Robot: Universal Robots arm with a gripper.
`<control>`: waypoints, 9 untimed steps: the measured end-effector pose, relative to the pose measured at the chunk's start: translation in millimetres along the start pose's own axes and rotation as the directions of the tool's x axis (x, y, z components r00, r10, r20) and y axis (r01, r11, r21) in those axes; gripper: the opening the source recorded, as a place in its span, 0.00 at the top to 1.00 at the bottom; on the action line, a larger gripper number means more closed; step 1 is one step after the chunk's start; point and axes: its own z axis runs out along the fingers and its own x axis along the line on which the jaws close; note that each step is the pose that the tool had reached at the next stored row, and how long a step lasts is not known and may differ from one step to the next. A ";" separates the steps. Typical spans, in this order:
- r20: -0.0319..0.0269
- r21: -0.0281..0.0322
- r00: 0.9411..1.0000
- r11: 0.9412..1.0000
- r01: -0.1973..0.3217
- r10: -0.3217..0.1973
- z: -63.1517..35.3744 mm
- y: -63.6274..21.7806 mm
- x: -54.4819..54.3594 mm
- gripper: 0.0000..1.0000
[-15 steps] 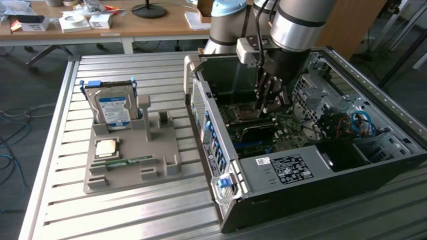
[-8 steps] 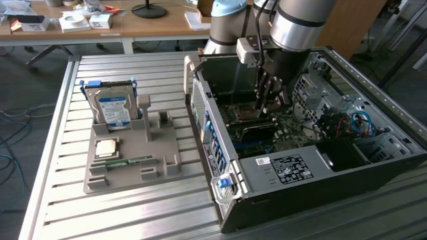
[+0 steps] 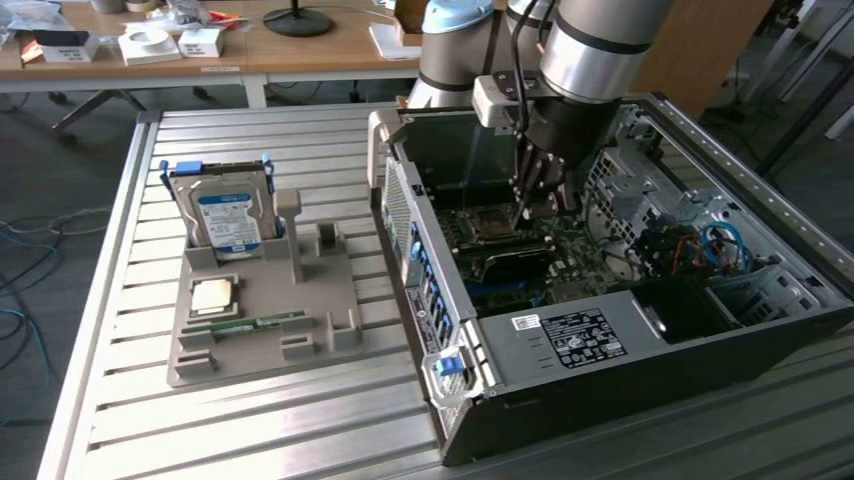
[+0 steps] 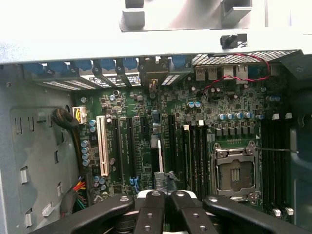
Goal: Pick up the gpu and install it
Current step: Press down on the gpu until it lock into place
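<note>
Install step, not pickup: gripper [image 4: 165, 196] is down inside the open PC case [image 3: 747, 190], over the motherboard [image 4: 195, 122].

The gpu [image 4: 160, 155] reads as the thin card standing on edge, seen edge-on from the wrist. It sits beside the CPU socket [image 4: 234, 173], between the socket and the white expansion slot [image 4: 102, 146].

Jaws are together, right above the card's top edge. Can't tell whether they pinch the card or just rest closed over it. Can't tell either if it's fully seated.

Long axis runs parallel to the white expansion slot, one end toward the case's rear port wall, the other under the gripper. Bracket end I can't make out for sure.

My read: whatever follows needs a straight push into the slot, with no twist and even load along the edge.
</note>
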 end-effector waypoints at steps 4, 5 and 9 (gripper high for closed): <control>0.000 0.000 1.000 1.000 0.000 0.000 0.0 0.0 0.0 0.89; 0.000 0.000 1.000 1.000 0.000 0.000 0.0 0.0 0.0 0.89; 0.001 0.000 1.000 1.000 0.002 -0.002 0.9 0.0 0.1 0.89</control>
